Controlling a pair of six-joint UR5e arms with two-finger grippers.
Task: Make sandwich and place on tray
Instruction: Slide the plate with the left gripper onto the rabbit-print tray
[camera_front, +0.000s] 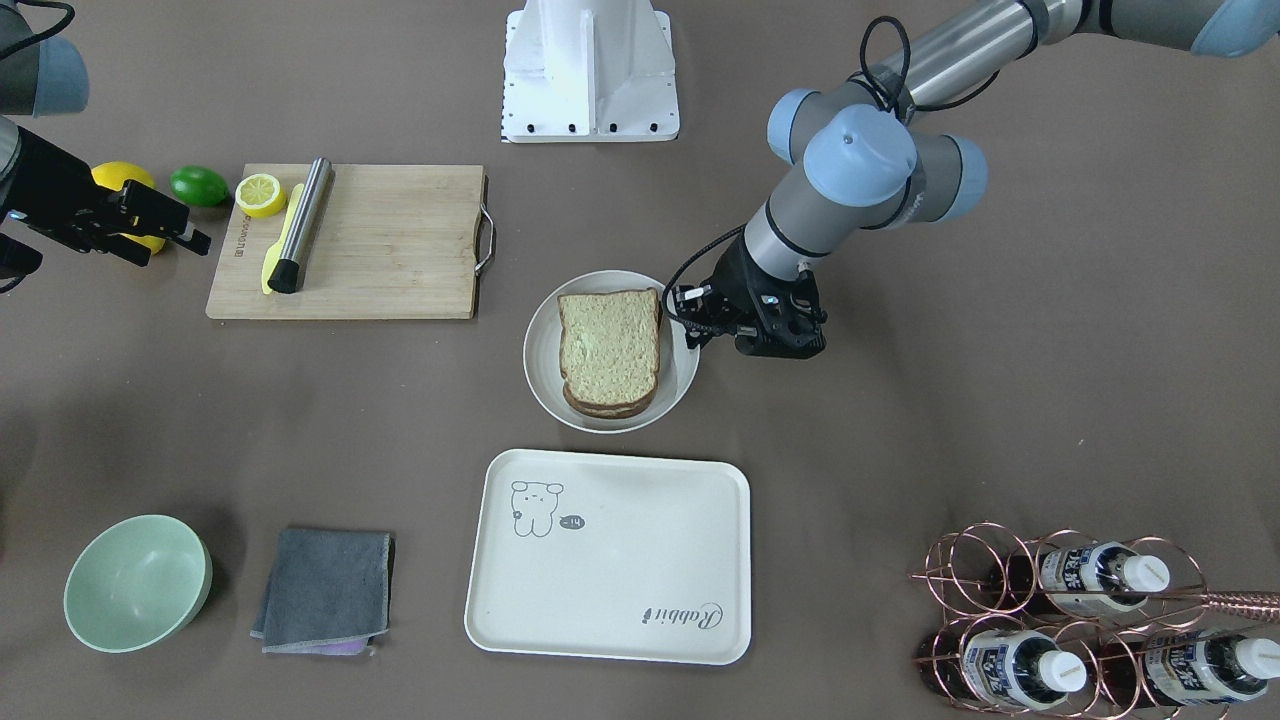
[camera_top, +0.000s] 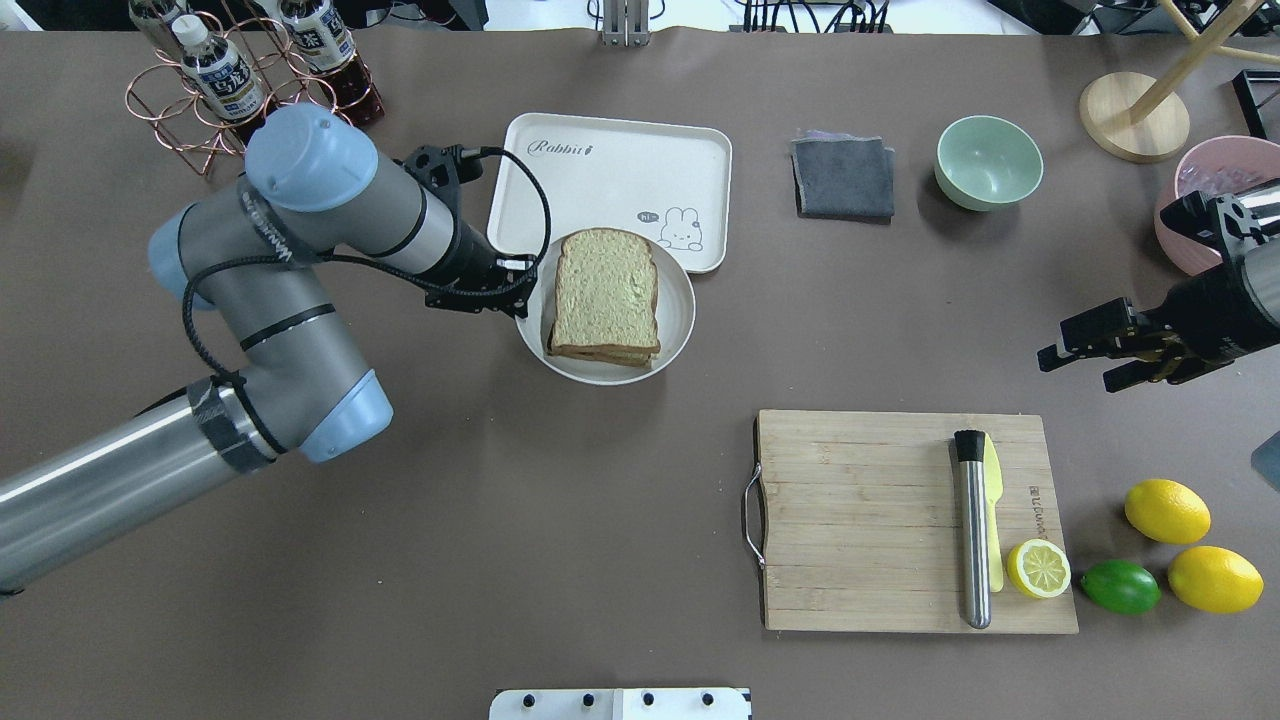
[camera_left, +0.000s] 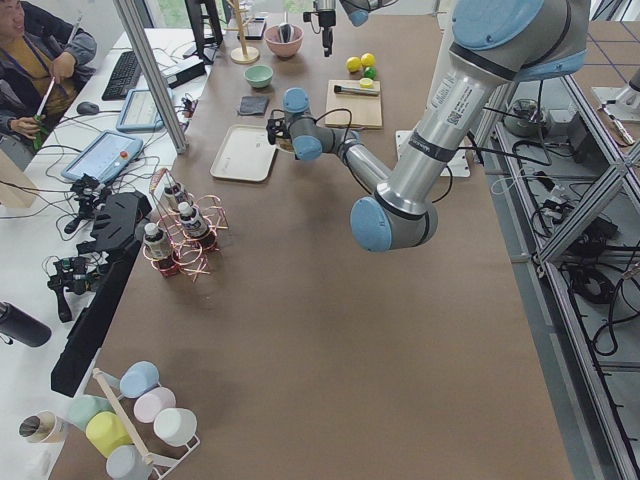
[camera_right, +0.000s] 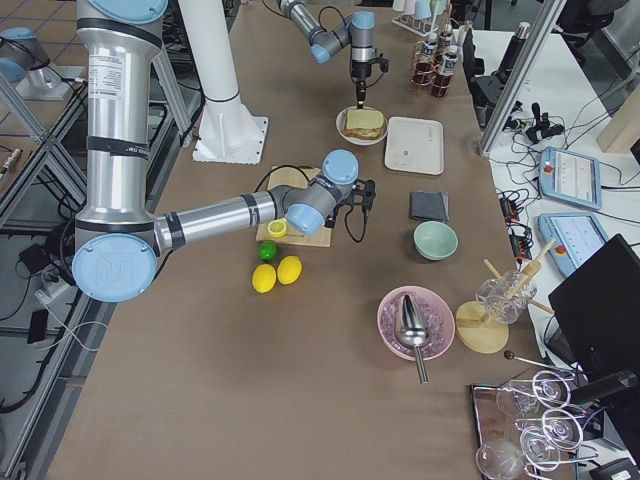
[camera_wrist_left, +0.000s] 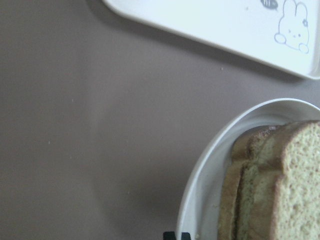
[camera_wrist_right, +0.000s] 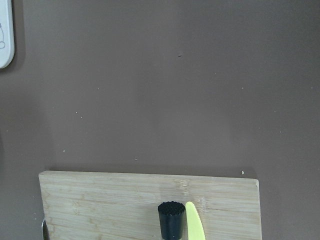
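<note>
Two arms, two poses: the left arm stretches out over the table, wrist bent down, its left gripper (camera_front: 692, 322) low at the rim of the plate (camera_front: 538, 372) — jaws pinched on it. The sandwich (camera_front: 610, 348) sits on that plate, just beside the gripper (the tray (camera_front: 610, 610) lies near). The right gripper (camera_top: 1085, 352) hangs with its jaws apart, well away, by the cutting board (camera_top: 860, 520).

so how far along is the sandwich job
Done: the sandwich sits stacked on the plate. In hand: the left gripper is at the plate's rim beside it. Left to do: moving the sandwich onto the tray.
</note>
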